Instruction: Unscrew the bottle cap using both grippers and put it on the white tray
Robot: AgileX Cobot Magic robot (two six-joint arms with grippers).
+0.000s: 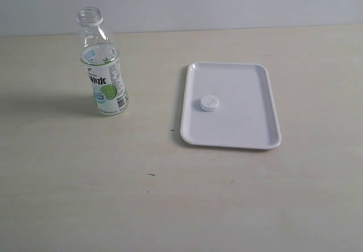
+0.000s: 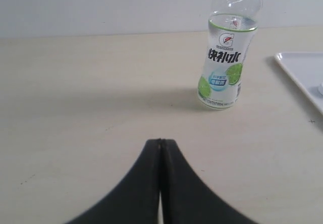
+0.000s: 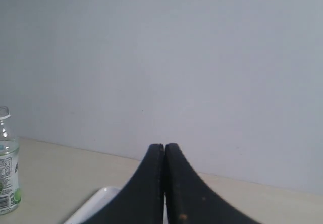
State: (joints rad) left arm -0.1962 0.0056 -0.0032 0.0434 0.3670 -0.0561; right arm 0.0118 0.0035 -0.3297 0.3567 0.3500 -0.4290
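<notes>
Count: 1 bottle (image 1: 104, 70), 1 cap (image 1: 209, 103), 1 tray (image 1: 249, 133), 2 hands.

Bottle: upright on the surface (image 1: 170, 206), far left, neck open and uncapped. Clear plastic, white-and-green label with a lime on it. Its shadow falls to the left. Can't tell the fill level.

Tray: white, rounded corners, low rim. It lies flat on the surface right of centre, long side running near to far, well apart from the bottle.

Cap: white, ribbed side. It lies flat on the tray, in the left half and about midway along the length, clear of the rim. Task thing is on the tray, not on the bottle.

Left hand (image 2: 160, 142): closed. Both fingers (image 2: 141, 183) are pressed flat together with no gap at the tips, and they grip nothing. It is over bare surface, well apart from the bottle. The bottle and a tray corner show beyond the tips. The tips don't touch the surface.

Right hand (image 3: 164, 146): closed the same way, fingers against each other, empty. It points toward the pale wall (image 3: 202, 57), with a tray corner just past the tips and the bottle at the edge of its view. It touches nothing I can see.

Both hands are seen only from their own wrist cameras.
</notes>
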